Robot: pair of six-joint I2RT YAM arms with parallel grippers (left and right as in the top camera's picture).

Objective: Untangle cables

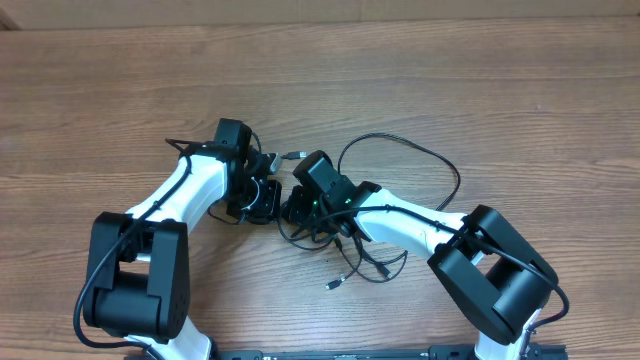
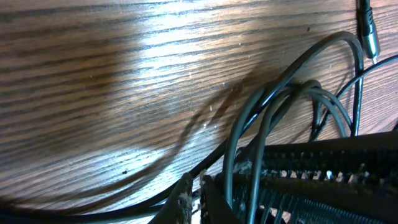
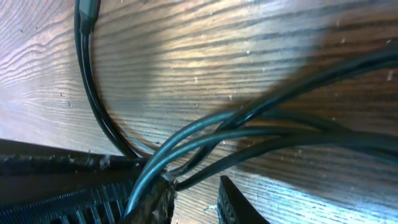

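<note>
Wooden worktop (image 1: 500,90) carries the black cables (image 1: 400,160), tangled at centre between both arms, one loop running out to the right; only the overhead view shows all of this. Wrist views show thin glossy strands. Left gripper (image 2: 196,199): jaws together on cables. Right gripper (image 3: 196,199): jaws slightly apart, strands just beyond them.

A brown wood-grain counter (image 1: 500,90) fills most of the overhead view, its grain running side to side. Up close, light glares off the wood in a pale patch.
</note>
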